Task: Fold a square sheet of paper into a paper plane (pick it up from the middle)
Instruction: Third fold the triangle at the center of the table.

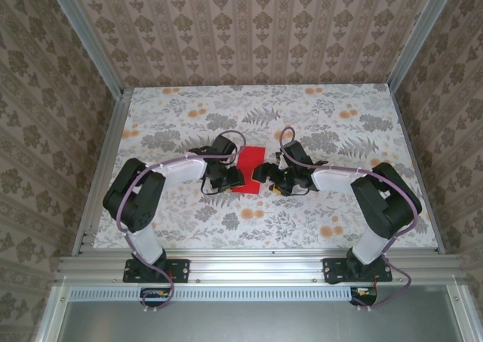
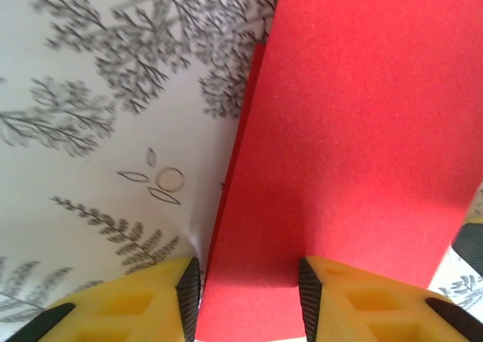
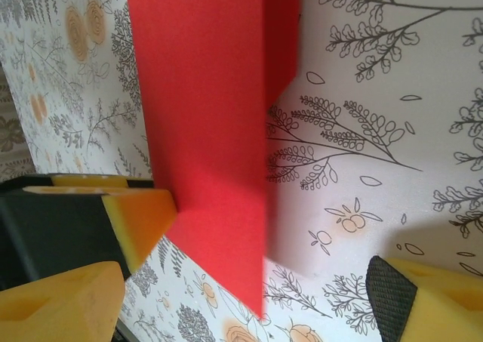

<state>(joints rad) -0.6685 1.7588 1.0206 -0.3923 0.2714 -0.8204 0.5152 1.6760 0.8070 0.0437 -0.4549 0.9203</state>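
Centre of the flowered surface [image 1: 339, 115], both arms nose to nose over the job.

The square sheet of paper [image 1: 250, 159] lies between them. It is bright red and shows as a narrow strip rather than a full square. A second layer peeks out along one long edge, so I judge a fold is already in it. Not a dart yet.

The left pincer [image 2: 247, 295] is set in from the left with its jaws part-way apart. The strip runs up between its black pads [image 2: 189, 293], red filling the gap from pad to pad. In the right wrist view, one of its yellow fingers sits against the paper's left edge. I cannot tell whether it is clenched on the strip or merely straddling it. My read: it is there to hold the folded side so the layers don't slide.

The right pincer [image 3: 249, 297] is released, jaws wide, one finger on each side of the strip and neither touching. A soft shadow on the surface beside the paper's right edge suggests that edge is raised slightly. It looks placed to take the free flap or press a crease.

Risk: the sheet is thin, and a tug from one side would skew the fold.
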